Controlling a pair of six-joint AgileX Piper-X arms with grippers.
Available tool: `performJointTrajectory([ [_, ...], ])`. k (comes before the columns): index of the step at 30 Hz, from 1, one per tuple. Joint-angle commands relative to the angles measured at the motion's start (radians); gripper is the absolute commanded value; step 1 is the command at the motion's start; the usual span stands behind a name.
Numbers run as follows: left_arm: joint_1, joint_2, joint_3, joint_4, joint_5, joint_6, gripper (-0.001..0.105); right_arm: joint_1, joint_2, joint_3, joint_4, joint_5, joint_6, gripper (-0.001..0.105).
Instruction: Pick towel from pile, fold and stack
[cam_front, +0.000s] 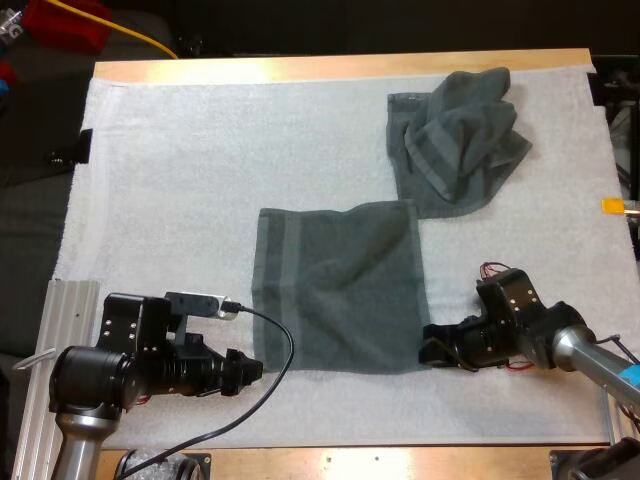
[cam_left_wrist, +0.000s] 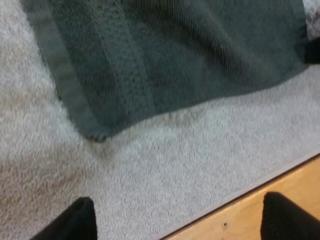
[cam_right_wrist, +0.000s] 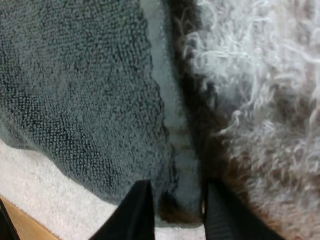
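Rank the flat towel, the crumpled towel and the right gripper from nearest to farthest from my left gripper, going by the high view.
From the left gripper:
1. flat towel, right beside it at mid-mat, its near corner just ahead of the fingers.
2. right gripper, across at the towel's other near corner.
3. crumpled towel, on the far right part of the mat.
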Motion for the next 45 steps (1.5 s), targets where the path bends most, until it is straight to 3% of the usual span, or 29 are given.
performJointTrajectory([
  [1,0.001,-0.001,0.000,-0.009,0.008,-0.006,0.065,0.001,0.004,0.001,-0.005,-0.010,-0.001,0.022],
  [5,0.001,-0.001,0.000,-0.009,0.008,-0.002,0.065,0.001,0.004,0.001,-0.005,-0.005,-0.004,0.019],
  [8,0.001,-0.001,0.000,-0.009,0.007,-0.002,0.065,0.001,0.004,0.001,-0.004,-0.004,-0.006,0.000],
  [14,0.001,-0.001,0.016,-0.036,0.006,-0.020,0.065,0.001,-0.023,0.001,0.030,0.000,-0.010,0.001],
  [23,0.001,-0.001,0.167,-0.189,0.008,-0.096,0.065,0.001,-0.126,0.001,0.127,0.072,-0.030,0.001],
  [28,0.001,0.026,0.218,-0.250,0.079,-0.122,0.065,0.001,-0.170,0.001,0.188,0.120,-0.041,0.001],
  [33,0.001,0.089,0.219,-0.267,0.113,-0.119,0.065,0.001,-0.184,0.001,0.205,0.123,-0.048,0.002],
  [35,0.001,0.095,0.219,-0.272,0.114,-0.118,0.065,0.001,-0.184,0.001,0.210,0.123,-0.048,0.006],
  [38,0.001,0.094,0.215,-0.271,0.115,-0.114,0.065,0.001,-0.184,0.001,0.209,0.134,-0.048,0.026],
  [42,0.001,0.076,0.188,-0.244,0.121,-0.105,0.065,0.001,-0.184,0.001,0.189,0.148,-0.056,0.069],
  [45,0.001,0.047,0.147,-0.198,0.119,-0.086,0.065,0.001,-0.184,0.001,0.159,0.148,-0.056,0.075],
])
